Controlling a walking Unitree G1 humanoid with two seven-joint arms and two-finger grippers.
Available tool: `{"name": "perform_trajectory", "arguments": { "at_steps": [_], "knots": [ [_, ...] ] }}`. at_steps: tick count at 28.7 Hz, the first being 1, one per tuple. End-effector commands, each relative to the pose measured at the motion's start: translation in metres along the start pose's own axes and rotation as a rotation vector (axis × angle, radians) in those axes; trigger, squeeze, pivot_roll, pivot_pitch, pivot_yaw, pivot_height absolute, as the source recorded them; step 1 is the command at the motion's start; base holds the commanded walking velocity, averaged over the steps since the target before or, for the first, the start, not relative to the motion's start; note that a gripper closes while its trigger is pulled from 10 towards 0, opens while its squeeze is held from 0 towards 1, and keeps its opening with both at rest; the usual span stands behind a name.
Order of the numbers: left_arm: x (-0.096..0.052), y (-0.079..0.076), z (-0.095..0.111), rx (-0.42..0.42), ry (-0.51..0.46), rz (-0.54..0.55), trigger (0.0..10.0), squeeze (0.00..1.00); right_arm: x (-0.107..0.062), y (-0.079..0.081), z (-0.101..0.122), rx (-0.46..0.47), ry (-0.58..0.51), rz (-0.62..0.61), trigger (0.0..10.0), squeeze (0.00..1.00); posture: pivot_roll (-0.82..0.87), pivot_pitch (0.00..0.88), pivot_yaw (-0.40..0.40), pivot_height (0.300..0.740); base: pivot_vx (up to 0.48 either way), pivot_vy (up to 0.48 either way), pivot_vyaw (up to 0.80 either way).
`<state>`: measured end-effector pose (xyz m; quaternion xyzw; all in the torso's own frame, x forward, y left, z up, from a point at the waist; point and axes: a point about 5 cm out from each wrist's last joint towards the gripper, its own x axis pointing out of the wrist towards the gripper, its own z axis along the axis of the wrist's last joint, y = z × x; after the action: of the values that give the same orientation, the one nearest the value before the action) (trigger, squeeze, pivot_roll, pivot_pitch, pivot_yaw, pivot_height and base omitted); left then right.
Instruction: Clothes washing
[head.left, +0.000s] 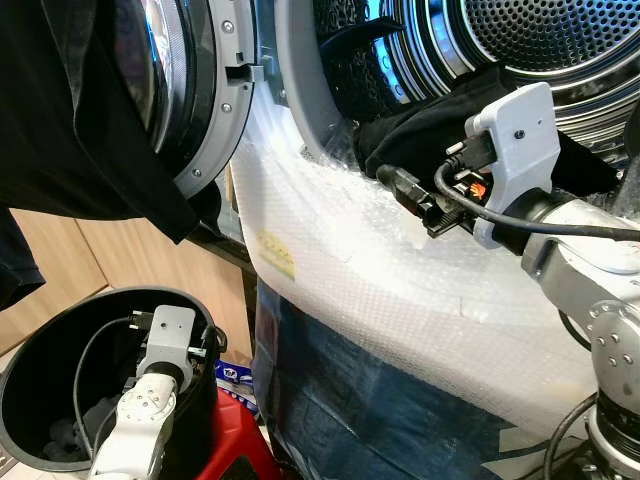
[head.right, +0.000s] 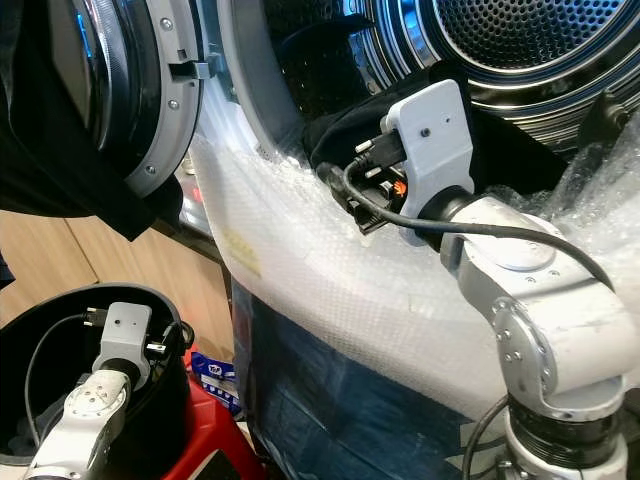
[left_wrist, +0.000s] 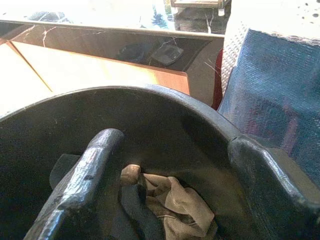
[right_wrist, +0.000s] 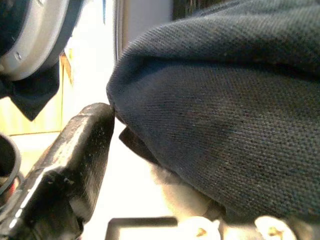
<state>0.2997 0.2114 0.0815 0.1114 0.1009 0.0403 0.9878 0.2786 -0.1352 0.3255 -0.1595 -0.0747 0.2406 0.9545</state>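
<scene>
A black garment lies bunched on the lower lip of the washer's round opening, below the steel drum. My right gripper reaches in beside it. In the right wrist view the dark fabric lies against one finger and hides the other; the jaws stand apart. My left gripper hangs open inside a black bucket, above a beige cloth and darker pieces at the bottom. Nothing is between its fingers.
The washer door stands open at upper left with a dark cloth draped over it. White bubble wrap and blue sheeting cover the machine's front. A red stool sits by the bucket, before wooden cabinets.
</scene>
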Motion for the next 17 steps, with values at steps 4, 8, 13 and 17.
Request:
{"name": "perform_trajectory", "arguments": {
  "at_steps": [4, 8, 13, 17],
  "knots": [
    [0.002, -0.005, 0.001, -0.005, 0.005, -0.023, 10.0, 0.00, -0.003, -0.004, 0.006, -0.072, -0.065, -0.019, 10.0, 0.00, -0.02, 0.000, -0.030, 0.740, 0.000, 0.000, 0.00],
    [0.002, -0.006, 0.003, -0.005, 0.001, -0.025, 10.0, 0.00, 0.005, -0.010, 0.002, -0.022, -0.042, -0.045, 10.0, 0.00, -0.02, 0.000, -0.029, 0.740, 0.000, 0.000, 0.00],
    [0.003, -0.006, 0.004, -0.010, -0.002, -0.021, 10.0, 0.00, 0.022, -0.017, 0.001, 0.049, -0.032, -0.056, 10.0, 0.00, -0.01, 0.000, -0.031, 0.740, 0.000, 0.000, 0.00],
    [0.003, -0.007, 0.002, -0.015, 0.005, -0.022, 10.0, 0.00, 0.064, -0.035, 0.005, 0.135, -0.033, -0.108, 10.0, 0.00, -0.02, 0.000, -0.026, 0.740, 0.000, 0.000, 0.00]
  ]
}}
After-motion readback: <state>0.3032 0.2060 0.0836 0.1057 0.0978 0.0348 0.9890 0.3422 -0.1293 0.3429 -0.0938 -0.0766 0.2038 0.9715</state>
